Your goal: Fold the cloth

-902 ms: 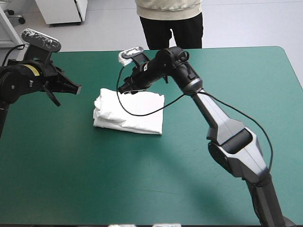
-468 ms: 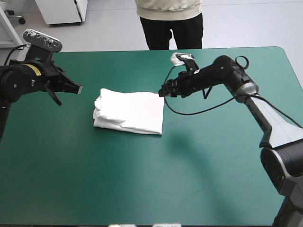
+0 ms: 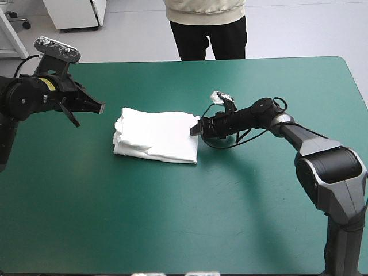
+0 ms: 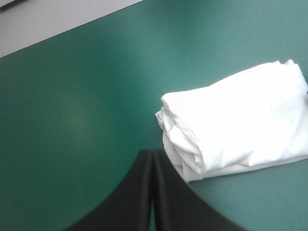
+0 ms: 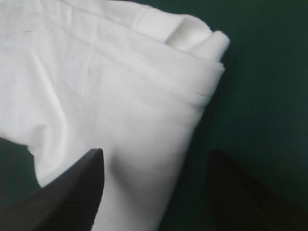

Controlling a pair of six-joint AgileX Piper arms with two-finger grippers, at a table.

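White short-sleeved T-shirt (image 3: 156, 137) lay as a folded rectangular bundle on the teal-green tabletop (image 3: 172, 230), left of centre and nearer the far edge. Its thick, rolled folds faced the left arm and its flatter edge faced the right. Noted the left end effector (image 3: 99, 107) near the bundle's left side but clear of the cloth, its black fingers (image 4: 130, 192) pressed together into one point. Noted the right end effector (image 3: 195, 130) low at the bundle's right edge, fingers spread, with the fabric's edge lying between them. Contact with the cloth could not be confirmed.
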